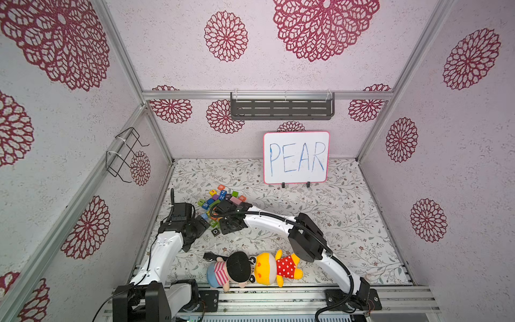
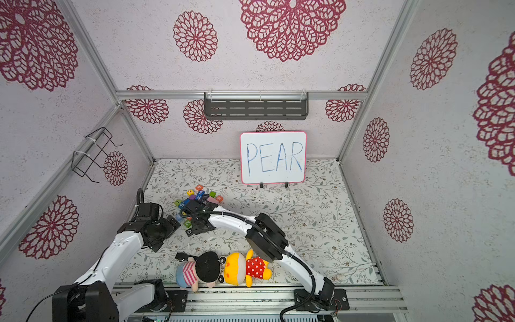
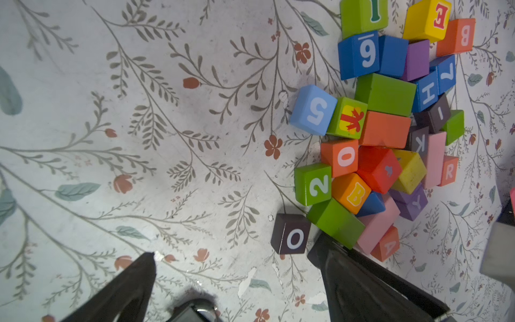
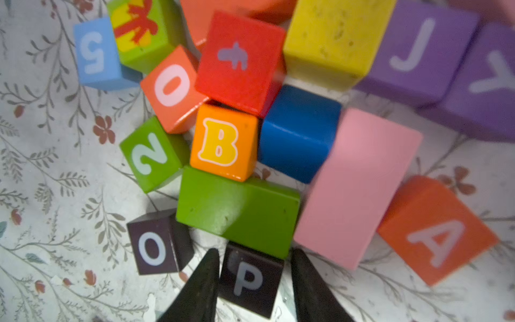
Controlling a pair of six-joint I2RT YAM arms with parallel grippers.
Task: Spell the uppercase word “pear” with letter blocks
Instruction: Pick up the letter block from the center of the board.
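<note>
In the right wrist view my right gripper [image 4: 255,252] is open, and its two fingers stand either side of the black P block [image 4: 250,278]. One finger touches the block and a thin gap shows at the other. The orange-red A block [image 4: 436,237] lies tilted at the pile's edge. The yellow E block [image 3: 426,19] and the orange-red R block [image 3: 449,170] sit on the pile's far side. My left gripper [image 3: 237,259] is open and empty over the mat, with both fingers clear of the blocks [image 3: 335,223]. The P block is hidden in both top views.
A black O block [image 4: 152,248] stands just beside the P block. Several other coloured blocks are piled together [image 1: 220,199]. A whiteboard reading PEAR [image 1: 296,157] stands at the back. Two plush toys [image 1: 237,269] [image 1: 278,267] lie at the front edge.
</note>
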